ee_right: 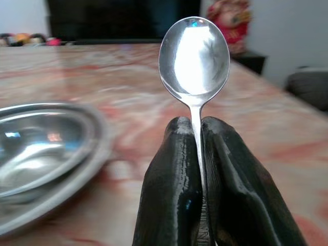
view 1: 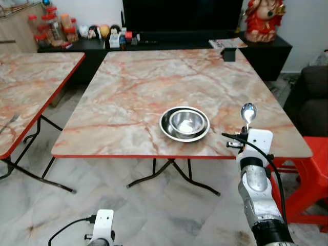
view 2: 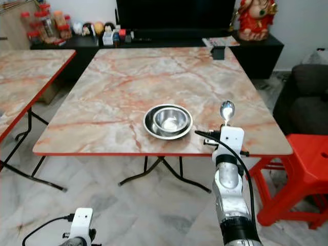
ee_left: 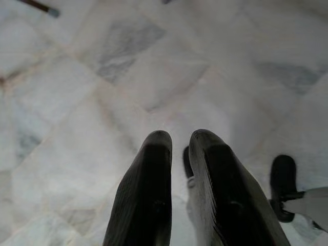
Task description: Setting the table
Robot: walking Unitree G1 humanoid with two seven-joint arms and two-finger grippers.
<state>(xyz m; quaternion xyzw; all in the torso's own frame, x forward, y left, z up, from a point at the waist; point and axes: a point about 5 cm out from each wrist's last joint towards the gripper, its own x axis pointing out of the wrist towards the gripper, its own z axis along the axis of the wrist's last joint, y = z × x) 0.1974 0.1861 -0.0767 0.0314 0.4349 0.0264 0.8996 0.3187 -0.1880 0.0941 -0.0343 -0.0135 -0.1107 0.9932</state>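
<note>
Clamping the thin neck of a polished steel spoon [ee_right: 194, 57] between two black fingers [ee_right: 169, 179], the jaws of the right gripper [ee_right: 195, 125] are held about level at the near edge of the marble-patterned, red-rimmed bench [view 1: 154, 82]. The spoon is carried about level, bowl ahead of the gripper, at about three o'clock of the shiny steel bowl [view 1: 186, 122], which is nested in a shallow steel plate [view 1: 167, 128] near the bench's near edge; spoon and bowl are near each other but apart.

The spoon is judged light, stiff and slick. With so narrow a stem between smooth pads it could swivel or slip, so the hold just behind the bowl is judged sound, and a gentle set-down is called for. Its bowl is oval and mirror-bright, with the room reflected in it.

The left gripper [ee_left: 179, 141] is hung idle low over the pale marble floor [ee_left: 77, 102], its jaws brought nearly together on nothing.

Beyond the bench, a dark media unit [view 1: 266, 48] with a red figurine [view 1: 264, 20] is seen at twelve o'clock, a red plastic stool [view 1: 312, 169] at four o'clock, and a second bench [view 1: 25, 87] at nine o'clock.
</note>
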